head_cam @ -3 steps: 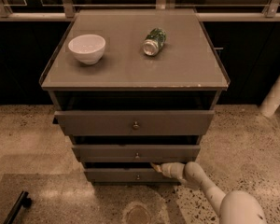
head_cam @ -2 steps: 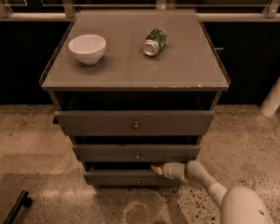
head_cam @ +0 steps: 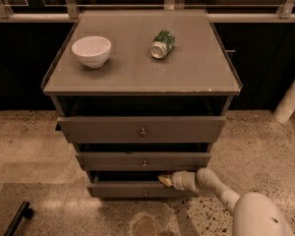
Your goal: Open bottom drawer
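Three drawers, one cabinet (head_cam: 196, 77), centre of frame.

- Top drawer (head_cam: 103, 130): widest front, upper of the stack.
- Middle drawer (head_cam: 113, 160): just below it.
- Bottom drawer (head_cam: 118, 191): lowest and slimmest front, lower centre of frame, knob (head_cam: 145, 193) at its middle. A dark gap shows above its top edge, so it looks only slightly out.
- Gripper (head_cam: 164, 180): at the bottom drawer's top edge, right of and above the knob, tip in the gap. It is together; cannot tell whether it grips the edge.
- Arm (head_cam: 221, 191): enters from the lower right corner.
- Bowl (head_cam: 91, 51): white, upright, cabinet top, left.
- Can (head_cam: 162, 44): green, on its side, cabinet top, centre.

Step in hand, as judged: engaging the drawer front at its upper edge, pull under way. Next move calls for a straight draw toward the lower edge of the frame, level with the runners, keeping purchase on the edge.
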Available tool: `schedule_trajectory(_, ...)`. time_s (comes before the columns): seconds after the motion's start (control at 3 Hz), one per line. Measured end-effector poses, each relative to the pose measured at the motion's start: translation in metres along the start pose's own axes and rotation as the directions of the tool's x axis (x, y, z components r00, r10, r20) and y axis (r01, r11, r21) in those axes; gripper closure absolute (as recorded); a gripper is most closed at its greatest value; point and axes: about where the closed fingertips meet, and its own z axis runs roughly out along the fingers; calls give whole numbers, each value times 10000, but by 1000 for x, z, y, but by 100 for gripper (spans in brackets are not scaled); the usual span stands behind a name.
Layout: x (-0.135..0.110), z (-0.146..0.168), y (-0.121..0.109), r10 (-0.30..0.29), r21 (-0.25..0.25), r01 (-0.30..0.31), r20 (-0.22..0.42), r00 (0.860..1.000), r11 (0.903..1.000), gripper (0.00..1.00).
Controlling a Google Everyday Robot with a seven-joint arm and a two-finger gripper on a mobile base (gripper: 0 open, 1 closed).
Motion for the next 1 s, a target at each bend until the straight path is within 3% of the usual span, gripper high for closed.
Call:
schedule_trajectory(0.67, 11, -14, 23, 178, -827, -238, -730, 9972, 9963, 100)
schedule_trajectory(1.0, 21, -19, 30, 435, -981, -528, -940, 9946, 9938, 100)
